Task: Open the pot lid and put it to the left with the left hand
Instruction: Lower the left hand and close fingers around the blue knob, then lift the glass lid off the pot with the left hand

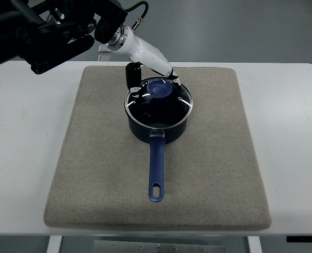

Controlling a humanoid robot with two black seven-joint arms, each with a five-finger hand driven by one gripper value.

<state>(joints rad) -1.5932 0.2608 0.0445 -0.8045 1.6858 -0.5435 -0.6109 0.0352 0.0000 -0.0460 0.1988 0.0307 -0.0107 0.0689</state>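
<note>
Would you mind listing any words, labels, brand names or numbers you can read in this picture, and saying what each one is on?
None can be read.
Glass lid and its blue knob: no legible print; only glints on the glass.
Blue pot and its long handle: no visible marking.
Left hand and its white forearm shell: no label shows.
Grey mat and white table: plain, no text.

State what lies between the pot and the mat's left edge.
Top view: only bare grey mat between the pot and that edge; nothing rests there.
</note>
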